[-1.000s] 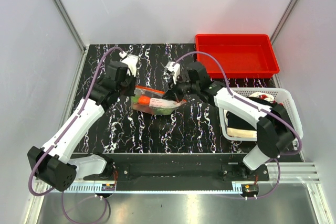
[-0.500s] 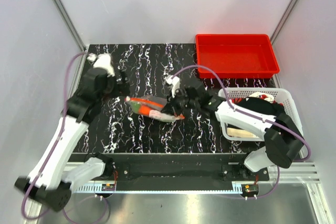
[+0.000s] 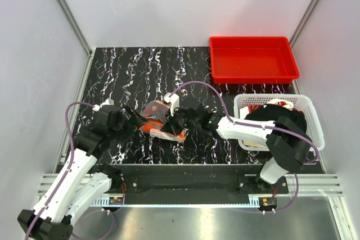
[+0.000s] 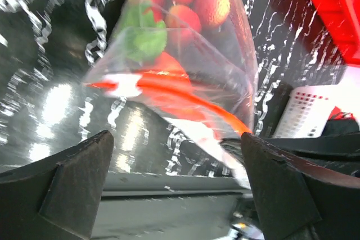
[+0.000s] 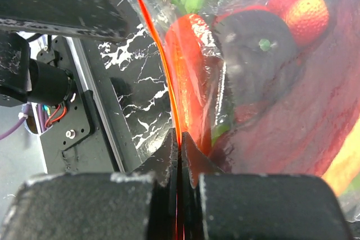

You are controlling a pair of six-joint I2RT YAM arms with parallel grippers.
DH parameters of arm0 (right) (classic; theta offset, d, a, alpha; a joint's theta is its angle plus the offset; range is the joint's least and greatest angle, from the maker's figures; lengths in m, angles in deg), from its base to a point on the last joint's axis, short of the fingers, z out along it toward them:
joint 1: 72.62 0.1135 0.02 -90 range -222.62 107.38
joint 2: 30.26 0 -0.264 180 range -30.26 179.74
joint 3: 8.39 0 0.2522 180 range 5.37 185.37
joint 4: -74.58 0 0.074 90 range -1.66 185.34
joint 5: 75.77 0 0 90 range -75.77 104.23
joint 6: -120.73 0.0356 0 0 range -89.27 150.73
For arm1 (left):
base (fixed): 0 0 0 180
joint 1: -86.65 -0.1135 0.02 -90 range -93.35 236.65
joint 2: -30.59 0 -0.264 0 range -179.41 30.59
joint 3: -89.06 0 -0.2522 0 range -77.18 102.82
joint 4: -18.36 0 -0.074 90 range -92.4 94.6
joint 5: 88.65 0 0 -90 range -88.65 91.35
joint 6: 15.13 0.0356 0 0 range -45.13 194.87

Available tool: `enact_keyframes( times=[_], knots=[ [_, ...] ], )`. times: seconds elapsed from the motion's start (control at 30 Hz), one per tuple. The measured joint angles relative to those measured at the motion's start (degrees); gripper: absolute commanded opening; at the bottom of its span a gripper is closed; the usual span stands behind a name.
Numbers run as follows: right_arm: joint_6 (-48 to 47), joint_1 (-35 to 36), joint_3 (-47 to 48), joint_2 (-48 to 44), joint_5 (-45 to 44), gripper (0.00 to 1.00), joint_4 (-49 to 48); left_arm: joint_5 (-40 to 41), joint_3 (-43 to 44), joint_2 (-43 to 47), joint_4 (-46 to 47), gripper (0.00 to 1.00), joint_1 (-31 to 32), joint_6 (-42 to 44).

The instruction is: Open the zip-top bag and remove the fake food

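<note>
The zip-top bag [image 3: 159,123] hangs from my right gripper over the black marbled table near its front edge, clear with an orange-red zip strip [image 4: 191,95]. My right gripper [image 3: 179,127] is shut on that strip [image 5: 179,133] at the bag's right end. Inside the bag the fake food shows: an orange carrot [image 5: 191,66], a dark purple piece [image 5: 253,54], red tomatoes [image 4: 194,4] and green leaves [image 4: 143,35]. My left gripper [image 3: 133,120] stands open just left of the bag. Its dark fingers [image 4: 73,178] frame the bag's mouth end without touching it.
A red bin [image 3: 253,77] sits at the back right. A white mesh basket [image 3: 315,117] holding dark and pale items stands at the right, partly under my right arm. The table's front metal rail [image 3: 185,181] runs close in front of the bag.
My left gripper has let go of the bag, opened wide and pulled back toward the near left. My right gripper, still shut on the strip, has drawn the bag toward the front edge.
</note>
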Motion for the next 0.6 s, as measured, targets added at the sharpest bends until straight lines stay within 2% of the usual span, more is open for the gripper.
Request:
enact_keyframes(
  times=[0.13,0.23,0.27,0.3,0.37,0.4,0.43,0.5,0.53,0.6],
  knots=[
    [-0.5,0.9,0.7,0.4,-0.4,0.00,0.2,-2.4,-0.1,-3.7,4.1,0.95,0.0,-4.3],
    [-1.0,2.0,1.6,0.4,-0.5,0.05,0.2,-3.9,0.0,-6.9,7.6,0.78,0.0,-5.6],
    [-1.0,2.3,1.8,0.4,-0.5,0.06,0.2,-4.6,0.0,-8.3,8.9,0.68,0.0,-5.7],
    [-1.2,2.6,2.0,0.4,-0.4,0.09,0.2,-5.3,0.0,-9.6,10.0,0.50,0.0,-5.7],
    [-1.3,2.8,2.2,0.4,-0.4,0.14,0.2,-6.3,-0.1,-11.2,12.2,0.33,0.0,-5.4],
    [-1.4,2.8,2.3,0.4,-0.4,0.21,0.2,-6.8,-0.2,-11.5,13.2,0.11,0.0,-4.6],
    [-1.4,2.8,2.3,0.4,-0.3,0.25,0.2,-7.2,-0.3,-11.5,14.2,0.06,0.0,-3.8],
    [-1.6,2.8,2.3,0.4,-0.2,0.41,0.4,-7.7,-0.5,-11.1,15.9,0.01,0.0,-1.7],
    [-1.6,2.8,2.5,0.4,-0.1,0.54,0.8,-8.4,-0.7,-10.8,16.9,0.00,0.0,0.1],
    [-1.4,2.8,3.2,0.4,0.2,0.62,1.6,-9.4,-1.0,-10.0,18.8,0.00,0.0,3.3]
  ],
)
